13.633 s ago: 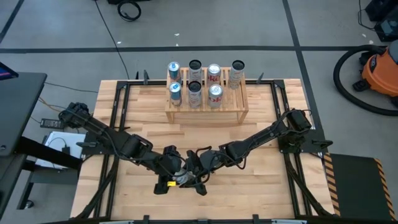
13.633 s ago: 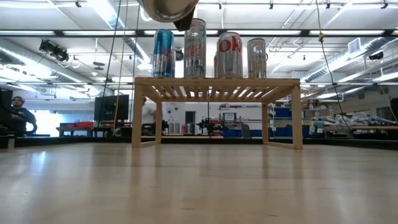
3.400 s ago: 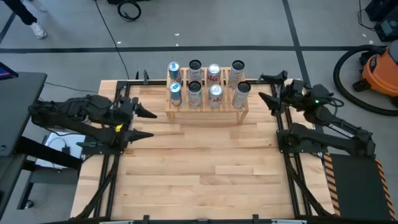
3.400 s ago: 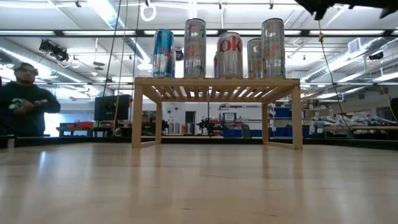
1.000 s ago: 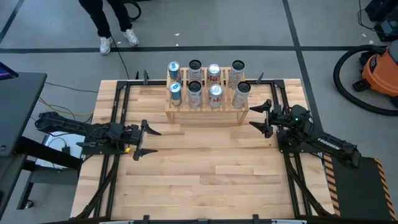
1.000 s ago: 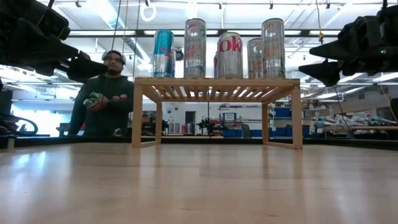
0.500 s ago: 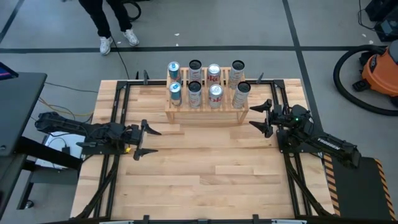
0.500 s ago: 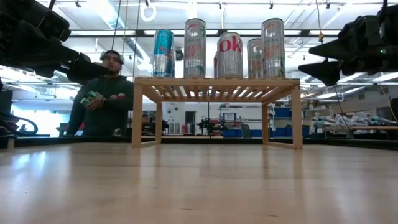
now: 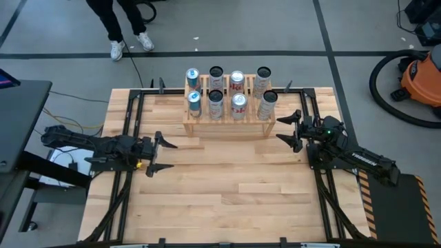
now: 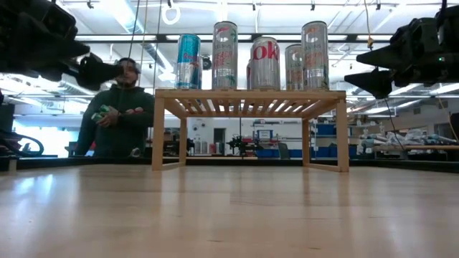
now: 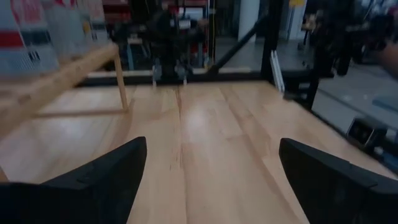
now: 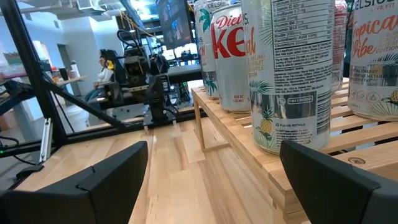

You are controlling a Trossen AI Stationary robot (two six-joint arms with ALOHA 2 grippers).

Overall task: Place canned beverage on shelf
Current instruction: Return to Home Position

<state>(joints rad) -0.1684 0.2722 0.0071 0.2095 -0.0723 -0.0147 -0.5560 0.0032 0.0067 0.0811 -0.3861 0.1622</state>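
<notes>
The light-wood shelf [image 9: 228, 125] stands at the far middle of the table on its legs, its slat top [image 10: 250, 99] carrying several upright cans [image 9: 238, 103]. The silver can [image 12: 288, 68] nearest my right gripper stands at the shelf's right front corner. My left gripper [image 9: 158, 155] hovers open and level over the table's left side, pointing right, with the shelf's leg [image 11: 122, 79] ahead of it. My right gripper [image 9: 290, 129] hovers open just right of the shelf, pointing at it. Neither has anything between its fingers.
Black frame rails [image 9: 130, 122] run along both table sides. A person [image 10: 118, 115] stands beyond the far left edge, holding something green. An orange vacuum [image 9: 422, 77] sits on the floor at the far right. Bare planks [image 9: 227, 186] fill the near half.
</notes>
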